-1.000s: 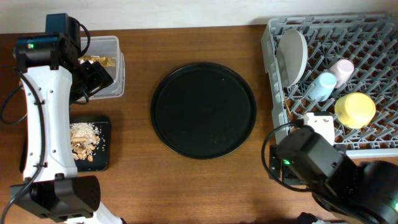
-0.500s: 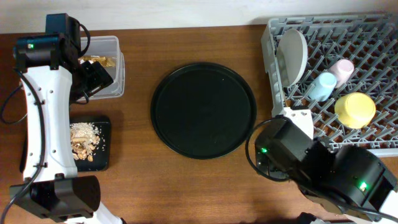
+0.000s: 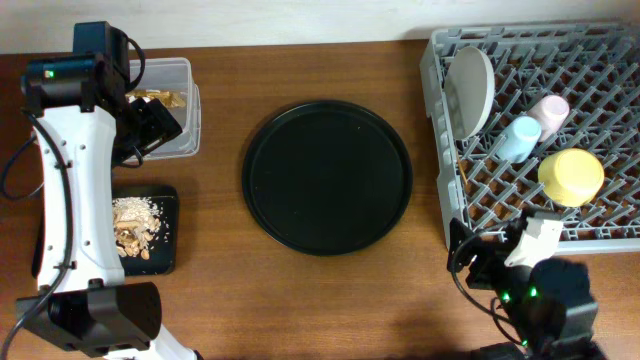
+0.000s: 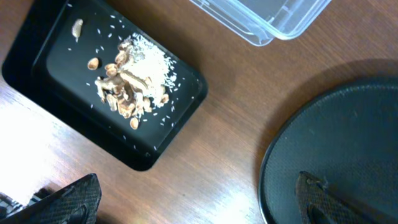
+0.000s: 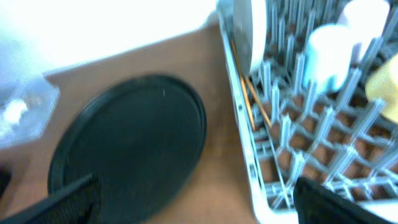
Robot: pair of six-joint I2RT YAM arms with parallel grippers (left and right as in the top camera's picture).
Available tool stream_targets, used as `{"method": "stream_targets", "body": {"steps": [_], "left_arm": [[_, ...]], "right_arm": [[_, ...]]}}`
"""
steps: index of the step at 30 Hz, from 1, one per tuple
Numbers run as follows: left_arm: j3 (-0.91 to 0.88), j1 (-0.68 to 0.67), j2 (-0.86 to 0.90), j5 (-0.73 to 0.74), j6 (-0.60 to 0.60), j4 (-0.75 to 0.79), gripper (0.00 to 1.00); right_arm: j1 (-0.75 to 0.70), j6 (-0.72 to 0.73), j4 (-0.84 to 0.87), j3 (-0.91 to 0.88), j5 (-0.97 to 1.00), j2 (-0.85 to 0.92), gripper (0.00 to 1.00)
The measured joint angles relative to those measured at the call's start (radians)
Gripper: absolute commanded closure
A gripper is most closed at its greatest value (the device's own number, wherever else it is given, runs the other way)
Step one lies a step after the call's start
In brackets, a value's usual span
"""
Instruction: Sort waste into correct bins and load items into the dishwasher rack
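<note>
Overhead view: yellow bowl point(image 3: 571, 176) sits in dishwasher rack point(image 3: 436, 120); left pincer point(image 4: 199, 202) and right pincer point(image 5: 199, 202) gape wide, empty

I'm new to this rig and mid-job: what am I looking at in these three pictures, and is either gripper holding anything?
Two robot arms work at a wooden table. One picture looks down from above; the other two come from wrist cameras, fingers showing at the bottom. The left gripper and right gripper are open and empty. At left sit a clear box and a black tray of scraps; a round tray lies mid-table. The rack at right holds a plate, blue cup, pink cup and yellow bowl.
</note>
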Motion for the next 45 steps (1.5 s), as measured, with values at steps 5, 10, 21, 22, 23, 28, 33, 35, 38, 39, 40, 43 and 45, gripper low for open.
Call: {"method": "stream_targets", "body": {"steps": [5, 10, 21, 22, 23, 28, 33, 35, 38, 39, 40, 43, 45], "left_arm": [[0.0, 0.0, 0.0, 0.0, 0.0, 0.0, 0.01], [0.0, 0.0, 0.0, 0.001, 0.0, 0.0, 0.01], [0.0, 0.0, 0.0, 0.0, 0.0, 0.0, 0.01], [0.0, 0.0, 0.0, 0.0, 0.0, 0.0, 0.01], [0.0, 0.0, 0.0, 0.0, 0.0, 0.0, 0.01], [0.0, 0.0, 0.0, 0.001, 0.0, 0.0, 0.01], [0.0, 0.0, 0.0, 0.001, 0.0, 0.0, 0.01], [0.0, 0.0, 0.0, 0.0, 0.0, 0.0, 0.01], [0.0, 0.0, 0.0, 0.0, 0.0, 0.0, 0.01], [0.0, 0.0, 0.0, 0.001, 0.0, 0.0, 0.01], [0.0, 0.0, 0.0, 0.0, 0.0, 0.0, 0.01], [0.0, 0.0, 0.0, 0.0, 0.0, 0.0, 0.01], [0.0, 0.0, 0.0, 0.0, 0.0, 0.0, 0.01]], "right_arm": [[-0.08, -0.006, 0.196, -0.239, -0.08, -0.202, 0.02], [-0.098, -0.008, 0.381, -0.394, -0.102, -0.328, 0.02], [-0.143, -0.008, 0.758, -0.628, -0.1, -0.37, 0.02], [-0.152, -0.009, 0.755, -0.634, -0.1, -0.37, 0.02], [-0.162, -0.01, 0.752, -0.638, -0.097, -0.37, 0.02], [-0.221, -0.076, 0.698, -0.639, -0.084, -0.371, 0.02], [-0.223, -0.256, 0.646, -0.64, -0.081, -0.37, 0.02], [-0.223, -0.319, 0.646, -0.64, -0.08, -0.37, 0.02], [-0.223, -0.372, 0.646, -0.64, -0.078, -0.37, 0.02], [-0.223, -0.386, 0.646, -0.64, -0.078, -0.37, 0.02], [-0.223, -0.393, 0.646, -0.64, -0.078, -0.37, 0.02], [-0.223, -0.405, 0.646, -0.64, -0.078, -0.37, 0.02], [-0.223, -0.41, 0.646, -0.64, -0.078, -0.37, 0.02]]}}
